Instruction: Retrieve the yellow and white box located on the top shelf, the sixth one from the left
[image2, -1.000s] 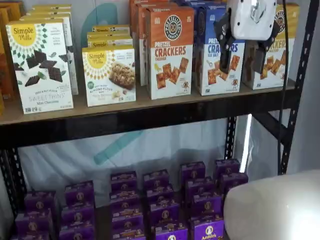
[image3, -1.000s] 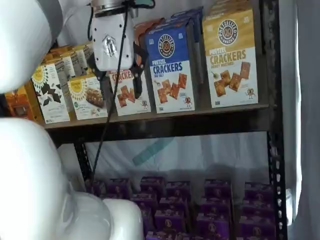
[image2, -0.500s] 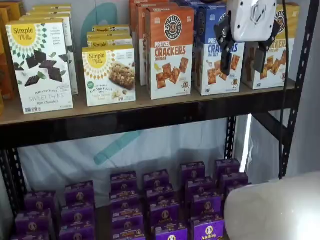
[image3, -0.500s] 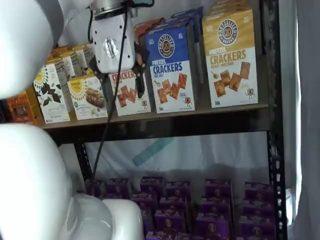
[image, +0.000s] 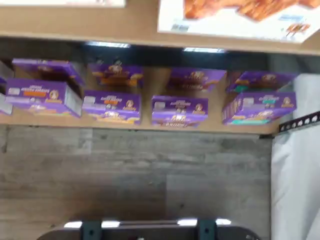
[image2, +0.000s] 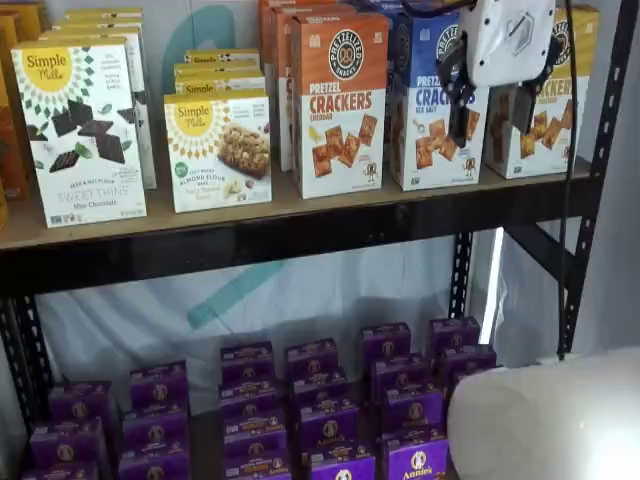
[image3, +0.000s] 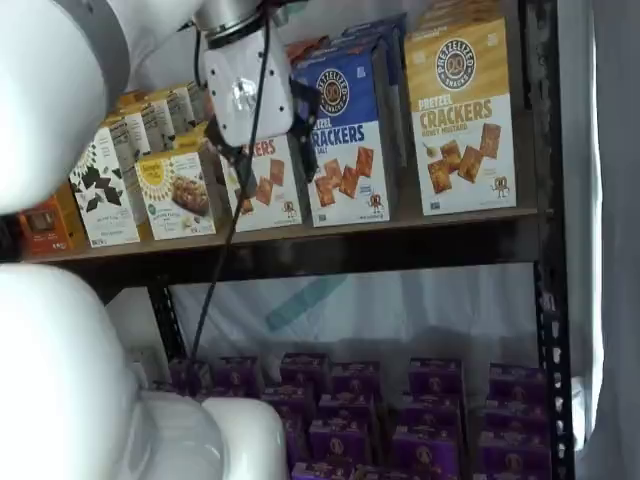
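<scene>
The yellow and white box (image3: 461, 112) stands upright at the right end of the top shelf (image3: 350, 250), beside the black upright. In a shelf view it (image2: 548, 125) is partly hidden behind my gripper (image2: 493, 112). The gripper is open and empty, with a plain gap between its black fingers (image2: 462, 110). It hangs in front of the shelf, between the blue box (image2: 430, 120) and the yellow and white box. In a shelf view my gripper (image3: 270, 168) shows over the orange box (image3: 262, 185) and the blue box (image3: 345, 140), left of the yellow one.
White Simple Mills boxes (image2: 80, 130) stand at the left of the top shelf (image2: 300, 235). Purple boxes (image2: 330, 410) fill the lower shelf and also show in the wrist view (image: 180, 107), above a grey wood floor. A cable (image3: 215, 270) hangs from the gripper. White arm links (image3: 60, 370) fill the foreground.
My gripper has moved to the right and slightly down along the top shelf, from in front of the orange box towards the blue one. The fingers stay open. No box has moved.
</scene>
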